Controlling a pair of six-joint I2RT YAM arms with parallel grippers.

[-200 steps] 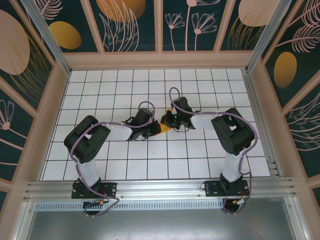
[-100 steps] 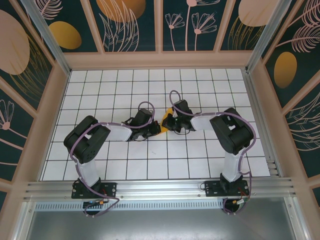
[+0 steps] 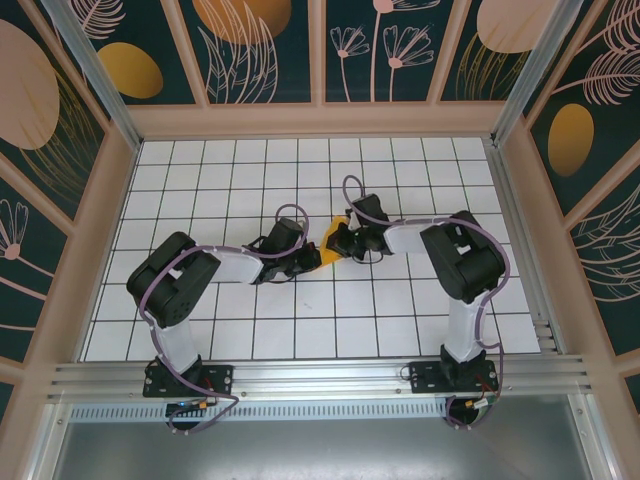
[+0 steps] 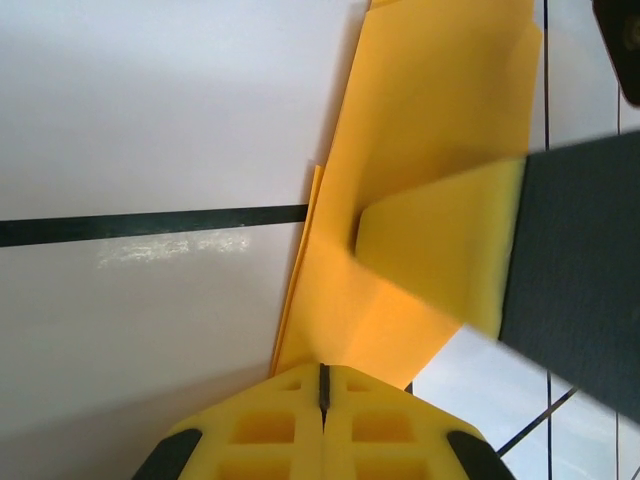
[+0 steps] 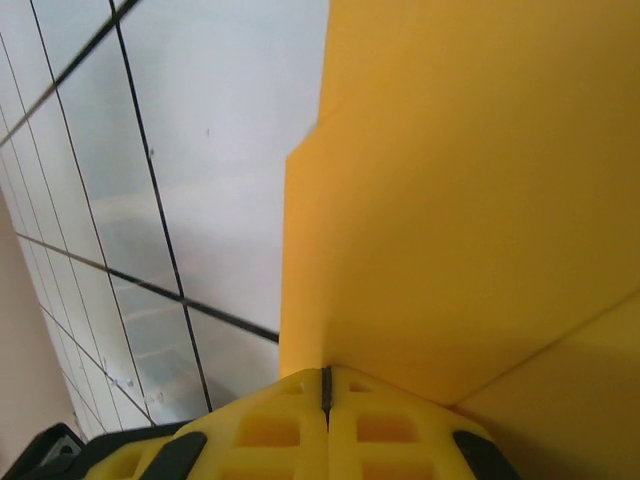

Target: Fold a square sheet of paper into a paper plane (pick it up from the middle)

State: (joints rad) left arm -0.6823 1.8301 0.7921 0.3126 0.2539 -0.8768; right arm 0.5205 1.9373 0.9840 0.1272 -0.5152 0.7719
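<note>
In the top view, the sheet of paper (image 3: pixel 327 251) is found near the middle of the white gridded table (image 3: pixel 200 180), held between the left tool (image 3: pixel 305 263) and the right tool (image 3: pixel 341 243). Against the frame of a second before, the right wrist is seen shifted slightly to the right, and a somewhat larger orange-yellow patch is exposed between the tools. In the left wrist view, the left tool (image 4: pixel 322 385) is seen with its yellow ribbed pads pressed together, pinching the near edge of the sheet of paper (image 4: pixel 430 120). The sheet is matte, creased and layered, narrowing toward the tool. The table (image 4: pixel 150 100) is glossy and crossed by black lines. In the right wrist view, the right tool (image 5: pixel 325 385) is likewise closed on the sheet of paper (image 5: pixel 480 200), where a stepped folded edge is noted above the table (image 5: pixel 230 120).
</note>
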